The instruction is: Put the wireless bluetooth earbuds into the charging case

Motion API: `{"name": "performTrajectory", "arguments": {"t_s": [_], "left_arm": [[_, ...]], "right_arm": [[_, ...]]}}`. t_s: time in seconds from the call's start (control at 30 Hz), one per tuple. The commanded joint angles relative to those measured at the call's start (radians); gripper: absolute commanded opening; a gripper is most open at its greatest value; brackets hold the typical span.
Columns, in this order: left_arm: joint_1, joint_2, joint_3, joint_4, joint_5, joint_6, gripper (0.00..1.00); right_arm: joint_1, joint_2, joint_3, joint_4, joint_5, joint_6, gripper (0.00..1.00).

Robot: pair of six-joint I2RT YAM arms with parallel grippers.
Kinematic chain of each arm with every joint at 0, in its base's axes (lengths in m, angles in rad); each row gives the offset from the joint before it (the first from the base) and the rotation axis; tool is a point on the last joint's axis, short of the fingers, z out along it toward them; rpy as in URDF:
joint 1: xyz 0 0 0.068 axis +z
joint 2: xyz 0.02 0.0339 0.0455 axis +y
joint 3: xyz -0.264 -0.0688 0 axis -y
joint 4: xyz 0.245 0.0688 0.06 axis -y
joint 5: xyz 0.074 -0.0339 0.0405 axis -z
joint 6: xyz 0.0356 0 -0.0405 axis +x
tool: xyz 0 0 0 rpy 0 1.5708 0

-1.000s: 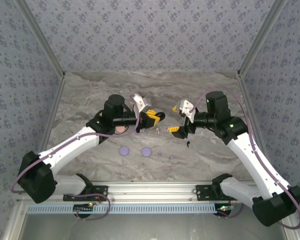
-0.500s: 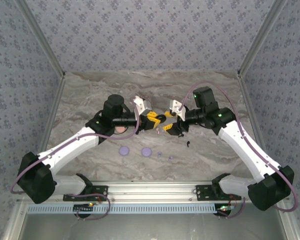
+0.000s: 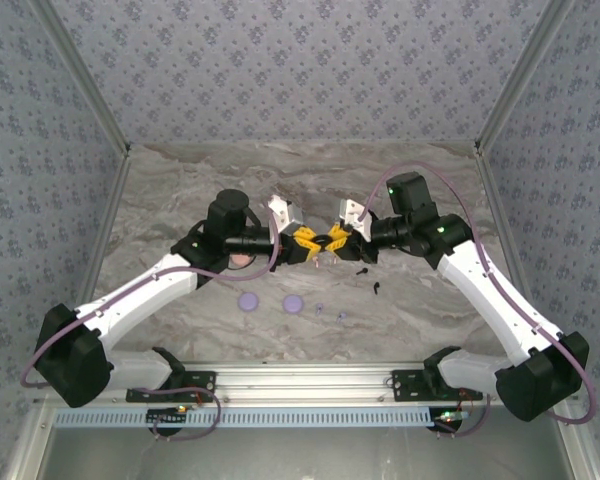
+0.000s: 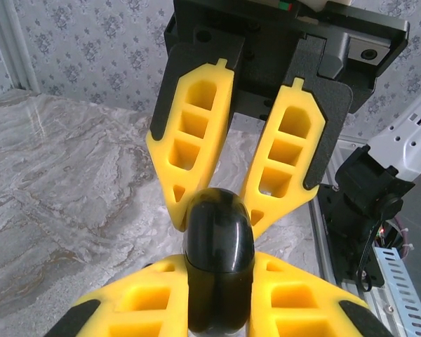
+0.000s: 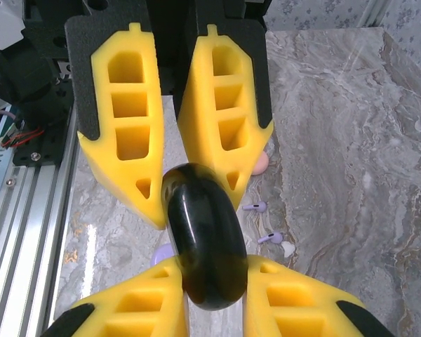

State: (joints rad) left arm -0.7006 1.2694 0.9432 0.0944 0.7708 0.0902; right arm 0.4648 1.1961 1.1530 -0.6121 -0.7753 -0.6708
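Above the middle of the table [image 3: 180, 200], the right gripper [image 5: 209, 270] has edged in over the past second to meet the left gripper [image 4: 219, 274]. Both are clamped on one black round case [image 4: 219, 232], its lid closed. Two lilac earbuds [image 5: 254, 207] lie loose toward the near edge, near two lilac discs [image 3: 248, 300].

The worktop [image 3: 180, 190] is marbled grey and the walls [image 3: 300, 70] carry a lilac-grey floral print. The left tool [image 4: 217, 263] and right tool [image 5: 209, 270] have yellow fingers [image 4: 140, 309] on black backing. The charging case [image 4: 217, 225] is glossy black, the earbuds [image 5: 255, 207] lilac.
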Motion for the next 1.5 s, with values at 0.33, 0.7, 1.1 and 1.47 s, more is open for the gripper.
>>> {"name": "performTrajectory", "arguments": {"t_s": [0.33, 0.7, 1.1, 1.47], "left_arm": [[-0.006, -0.021, 0.002, 0.014, 0.014, 0.011, 0.38], [-0.006, -0.016, -0.013, 0.025, 0.006, 0.020, 0.45], [-0.007, -0.009, -0.022, 0.047, 0.003, 0.007, 0.38], [-0.008, -0.021, -0.026, 0.042, -0.015, 0.000, 0.14]], "right_arm": [[0.008, -0.018, 0.031, -0.016, -0.028, -0.001, 0.22], [0.009, -0.023, 0.030, -0.023, -0.031, -0.002, 0.22], [0.017, -0.022, 0.031, -0.028, -0.024, 0.003, 0.22], [0.011, -0.056, 0.024, -0.028, 0.045, 0.024, 0.40]]}}
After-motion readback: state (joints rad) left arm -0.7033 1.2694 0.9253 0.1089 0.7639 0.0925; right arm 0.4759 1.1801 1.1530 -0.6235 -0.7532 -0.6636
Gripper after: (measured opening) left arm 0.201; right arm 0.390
